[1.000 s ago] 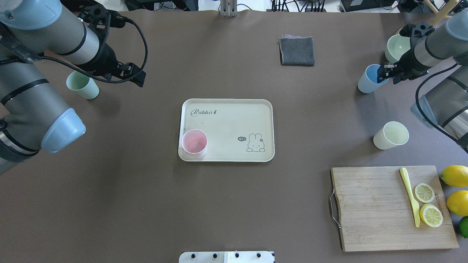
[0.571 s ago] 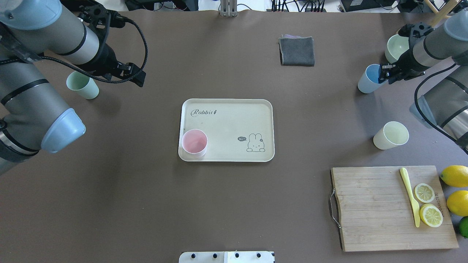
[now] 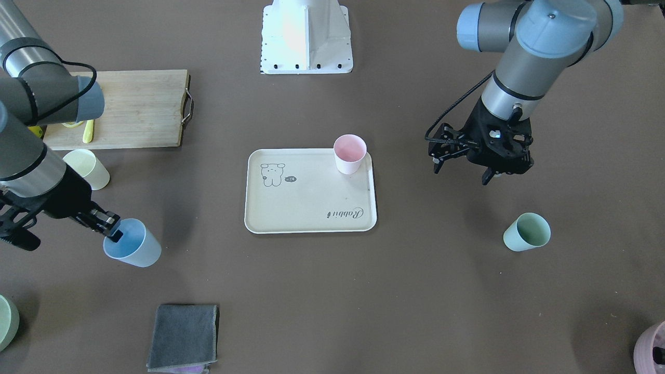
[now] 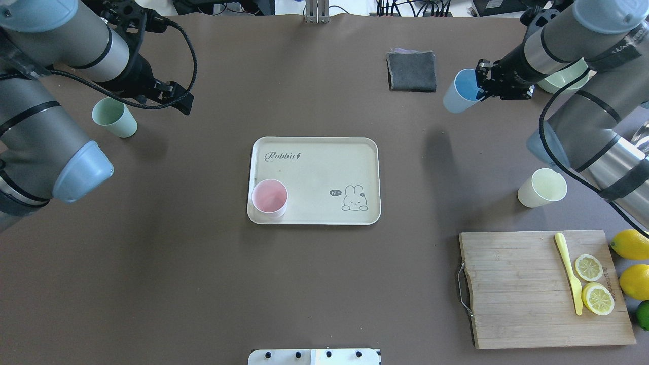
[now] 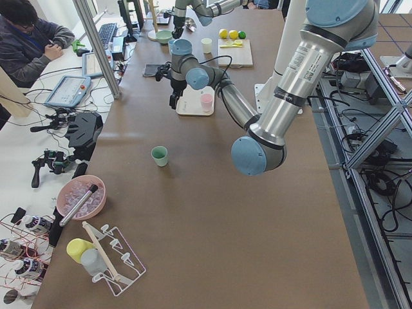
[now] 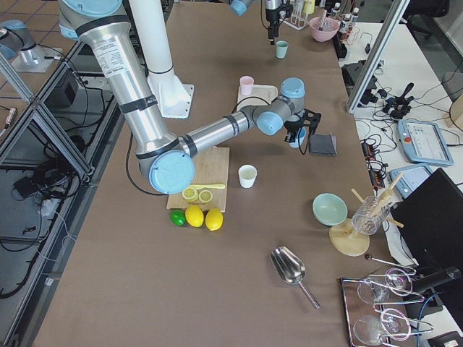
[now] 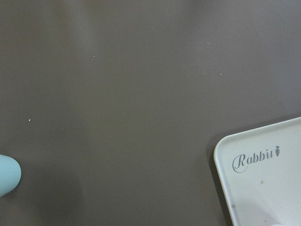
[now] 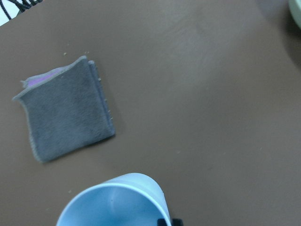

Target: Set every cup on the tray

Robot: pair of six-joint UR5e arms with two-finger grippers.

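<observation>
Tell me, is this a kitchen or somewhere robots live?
Probably a robot lab, not a kitchen. A left robot arm and a right robot arm work at the table, the right hand holding a light blue cup, and a person sits by a tablet controller.

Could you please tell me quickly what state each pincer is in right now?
Left pincer: open, holding nothing.
Right pincer: closed on the rim of the light blue cup.

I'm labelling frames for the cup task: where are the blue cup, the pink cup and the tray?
blue cup [image 4: 461, 90]: overhead view, inside its open mouth.
pink cup [image 4: 269, 196]: overhead view, its inner floor.
tray [image 4: 319, 170]: overhead view, bare middle of its floor.
</observation>
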